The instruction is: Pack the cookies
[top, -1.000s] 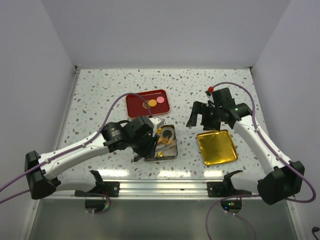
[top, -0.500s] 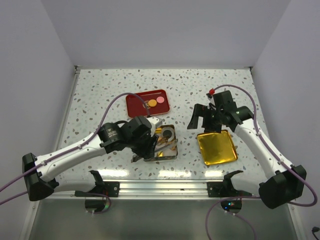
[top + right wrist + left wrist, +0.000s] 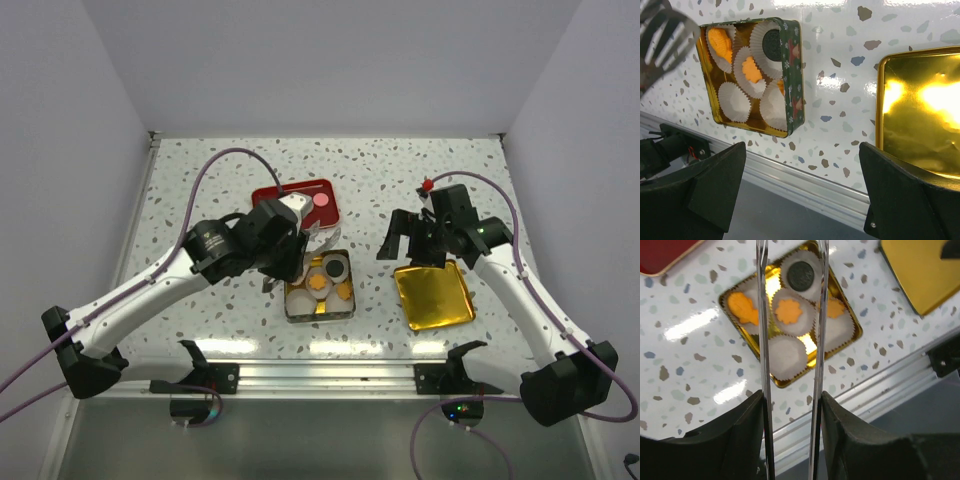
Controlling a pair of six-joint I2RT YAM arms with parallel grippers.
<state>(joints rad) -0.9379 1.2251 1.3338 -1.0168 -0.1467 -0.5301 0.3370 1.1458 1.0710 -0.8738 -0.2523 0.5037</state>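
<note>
Most of the cookies [image 3: 789, 311] sit in white paper cups [image 3: 787, 356] inside the tin [image 3: 791, 75]: orange ones and a dark one. One cup shows only white paper. One pink cookie [image 3: 322, 200] lies on the red tray [image 3: 270, 205] behind the tin. Whatever else is on that tray is hidden under my left wrist in the overhead view.

My left pincer [image 3: 791, 410] is about half closed on a pair of metal tongs [image 3: 764, 365]. The blades stand apart with nothing between them, reaching out over the tin toward the tray. My right pincer [image 3: 802, 165] gapes fully wide and holds nothing, hanging at the far edge of the gold lid [image 3: 433, 295].

The pink cookie is the trouble, I think. It is flat and small, and the tong heads are slotted and slick. If I squeeze off-centre it may flip out onto the table [image 3: 200, 170]. The tongs could also twist in my fingers. Coming back low, the blades might catch a light paper cup and tip out a cookie that is already packed.
</note>
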